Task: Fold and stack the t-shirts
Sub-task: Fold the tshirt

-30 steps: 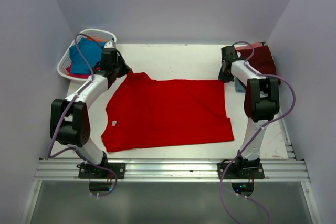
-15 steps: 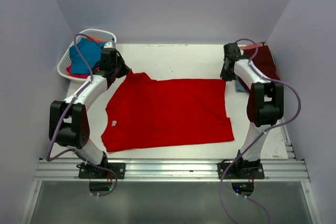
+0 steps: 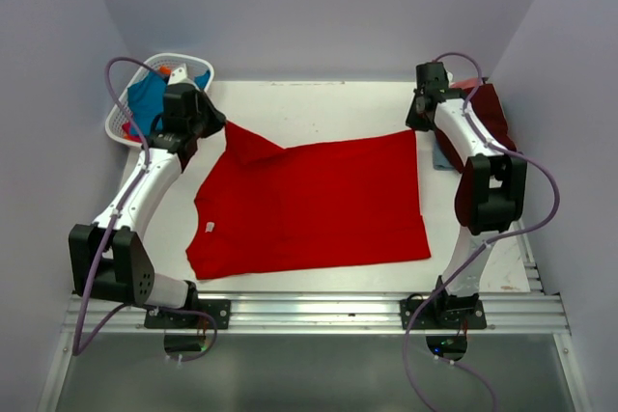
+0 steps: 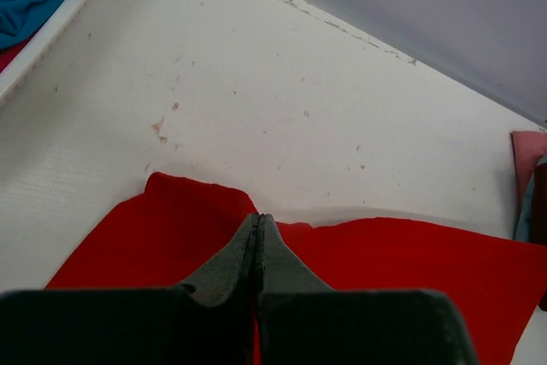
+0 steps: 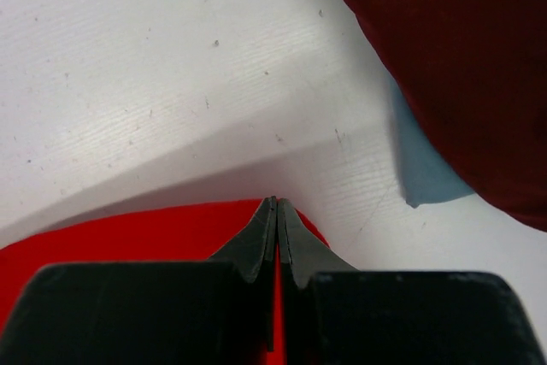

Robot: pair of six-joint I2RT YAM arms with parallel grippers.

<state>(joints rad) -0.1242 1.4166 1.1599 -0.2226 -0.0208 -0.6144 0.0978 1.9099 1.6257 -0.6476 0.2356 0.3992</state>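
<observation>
Currently the red t-shirt (image 3: 309, 205) lies spread across the middle of the white table (image 3: 319, 103), sideways to the arms: neck opening toward the left, hem toward the right. Colour is a bright, even red with no print. A small white label (image 3: 210, 227) shows at the neck. The near edge and the hem lie flat. One long diagonal crease runs through the right half.

Left gripper (image 3: 214, 125) sits at the far-left corner of the red t-shirt. The left wrist view shows its jaws pressed together with red cloth pinched at the tips. The cloth rises to a rounded peak just beyond the fingertips, and a pale shadow runs under the far edge, so that edge is off the table.

Right gripper (image 3: 415, 125) sits at the far-right corner, at the hem. The right wrist view shows its jaws closed on the red edge, with a shadow on the table just past the tips. The corner is held up here too.

Other garments:
- maroon t-shirt (image 3: 491, 108) at the far-right corner of the table, dark and folded flat
- pale blue t-shirt (image 3: 442, 156) under the maroon one, only a corner sticking out toward the centre
- pink cloth (image 4: 526, 147), a thin edge seen in the left wrist view beside that pile
- teal t-shirt (image 3: 150, 103) bunched in the white lattice basket (image 3: 121, 118) at the far-left corner, some red-orange cloth beneath it

Both arms reach to the far side of the table, well apart, one at each far corner of the shirt
</observation>
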